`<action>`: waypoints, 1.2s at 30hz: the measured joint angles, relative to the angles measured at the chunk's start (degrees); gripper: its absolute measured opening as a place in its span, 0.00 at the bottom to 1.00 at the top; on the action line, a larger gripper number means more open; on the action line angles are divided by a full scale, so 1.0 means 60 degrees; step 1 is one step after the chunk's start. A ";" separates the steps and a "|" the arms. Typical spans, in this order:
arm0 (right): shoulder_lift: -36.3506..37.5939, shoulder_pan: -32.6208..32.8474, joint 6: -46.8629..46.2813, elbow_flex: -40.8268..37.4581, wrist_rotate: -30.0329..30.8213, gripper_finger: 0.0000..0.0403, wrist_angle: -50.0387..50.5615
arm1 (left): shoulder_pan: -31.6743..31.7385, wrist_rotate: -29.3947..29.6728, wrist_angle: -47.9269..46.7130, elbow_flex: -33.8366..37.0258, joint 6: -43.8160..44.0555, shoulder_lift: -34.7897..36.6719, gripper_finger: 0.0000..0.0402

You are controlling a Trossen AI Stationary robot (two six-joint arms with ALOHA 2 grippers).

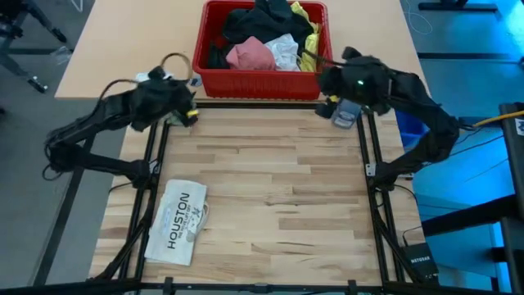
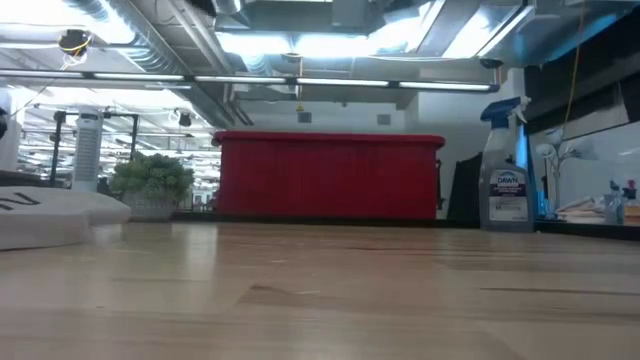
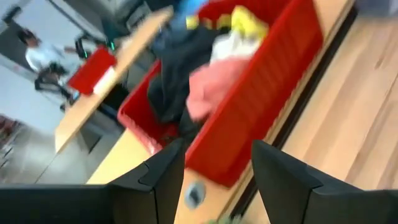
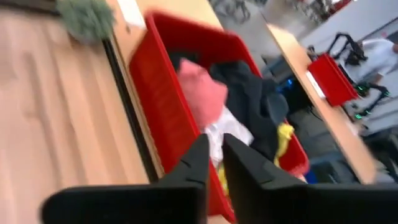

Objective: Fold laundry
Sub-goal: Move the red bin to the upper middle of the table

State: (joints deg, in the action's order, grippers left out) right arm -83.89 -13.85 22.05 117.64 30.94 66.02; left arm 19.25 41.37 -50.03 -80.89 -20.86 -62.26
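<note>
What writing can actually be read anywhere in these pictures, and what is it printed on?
"HOUSTON": large dark letters on the flat white item lying on the table; the smaller print beneath it is too small to read.
"DAWN": label of the spray bottle in the low view; its other label text is unreadable.
"NETGEAR": on the black box at the table's lower right in the high view.
Nothing else is legible.

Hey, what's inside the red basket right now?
The red basket holds piled laundry: dark trousers on top, a pink cloth, a white cloth and a yellow T-shirt. Anything beneath the pile is covered.
</note>
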 joint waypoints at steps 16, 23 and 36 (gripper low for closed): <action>-0.0860 -0.4024 0.1486 -0.0930 -0.2791 0.51 -0.0965 | 0.2699 -0.1284 0.2237 -0.0072 -0.3053 -0.2330 0.56; -0.1391 -0.5163 0.2668 -0.1854 -0.3789 0.51 -0.2145 | 0.3696 -0.2445 0.2618 -0.0072 -0.3464 -0.3296 0.57; -0.2535 -0.5906 0.3458 -0.2442 -0.4839 0.51 -0.3363 | 0.4836 -0.3943 0.4165 -0.0072 -0.4961 -0.4891 0.57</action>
State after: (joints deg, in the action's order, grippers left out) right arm -99.10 -49.29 42.80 102.99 1.90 45.84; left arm 48.27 17.71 -25.04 -81.32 -50.63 -91.61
